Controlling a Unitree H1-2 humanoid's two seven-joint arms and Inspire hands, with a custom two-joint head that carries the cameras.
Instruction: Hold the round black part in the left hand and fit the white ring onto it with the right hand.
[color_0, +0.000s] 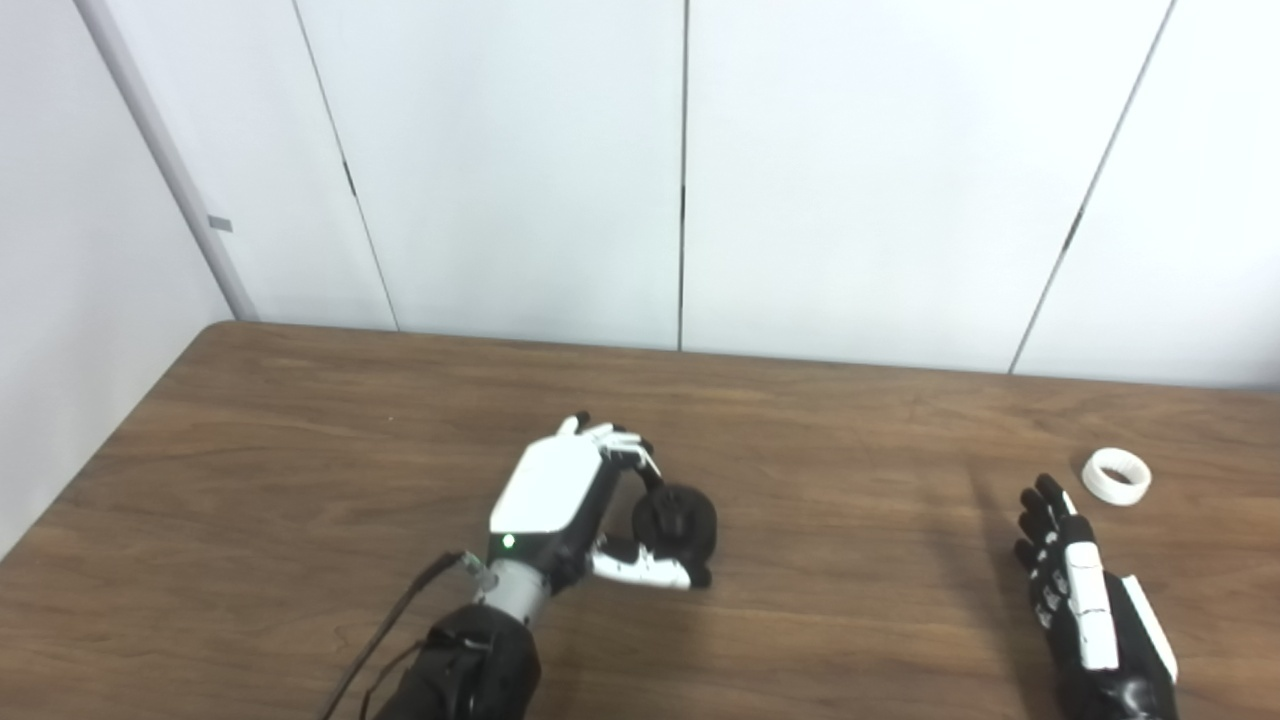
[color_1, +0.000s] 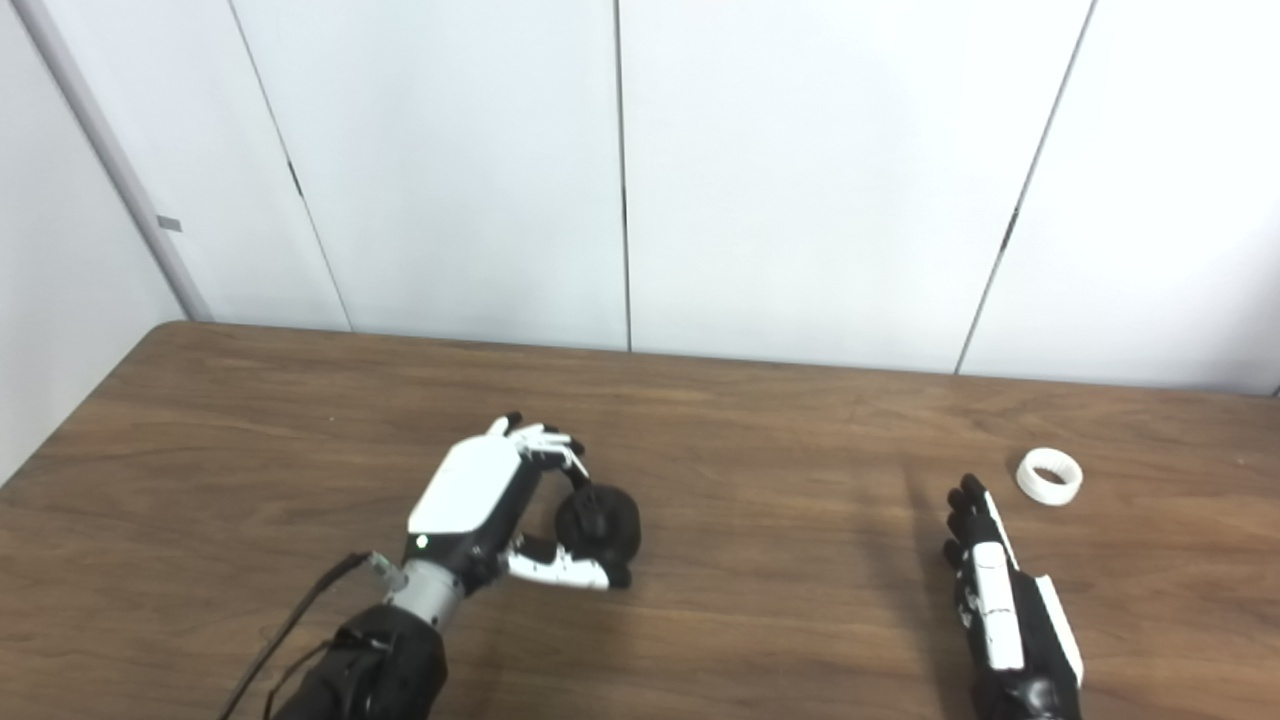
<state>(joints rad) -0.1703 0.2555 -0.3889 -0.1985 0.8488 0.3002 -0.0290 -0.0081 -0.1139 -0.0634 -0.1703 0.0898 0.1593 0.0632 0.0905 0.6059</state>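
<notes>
— Near the worktop's front right corner, what is the right hand (color_0: 1085, 590) doing?
— Lying flat, fingers straight and empty. The white ring (color_0: 1117, 476) sits just beyond, slightly right, toward the right edge.
— And the round black part (color_0: 676, 522)?
— Mid-table, left hand (color_0: 580, 500) curled around it.

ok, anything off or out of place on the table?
Nothing stands out. Left hand is curled around the black part at the table; white ring lies intact just beyond the open right hand.
</notes>
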